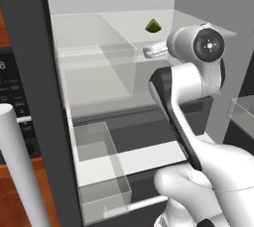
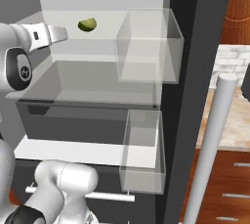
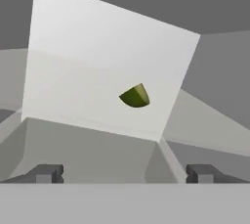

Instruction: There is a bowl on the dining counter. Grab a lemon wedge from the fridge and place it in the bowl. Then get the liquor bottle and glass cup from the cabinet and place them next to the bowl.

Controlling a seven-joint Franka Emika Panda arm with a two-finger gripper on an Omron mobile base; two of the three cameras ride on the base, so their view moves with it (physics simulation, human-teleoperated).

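- The fridge [image 1: 59, 137] stands open, its frame a dark matte grey, its inner back wall a flat pale grey without texture.
- The lemon wedge [image 1: 153, 26] is a small olive-green piece, curved on one side and cut flat on the others; it lies alone on the smooth, pale upper shelf [image 1: 124, 23], towards the front.
- In the hand view the lemon wedge [image 3: 135, 96] sits ahead of the end effector [image 3: 124, 173], between the lines of the two dark, blocky fingertips [image 3: 46, 173] and well apart from them.
- The end effector is spread wide, with nothing between its fingers.
- From the right base view the white, glossy hand [image 2: 49, 34] reaches in level with the upper shelf, just beside the lemon wedge [image 2: 87, 24] but not touching it.
- A clear box-shaped bin [image 2: 146, 47] with thin see-through walls stands at the right end of the upper shelf; a second clear bin [image 2: 142, 152] sits lower down.
- Below the shelf is a dark grey drawer front [image 2: 78, 120], then a white ledge.
- A smooth pale cylindrical door handle [image 2: 210, 145] rises in the foreground, with reddish wooden cabinet fronts [image 2: 229, 184] behind it.
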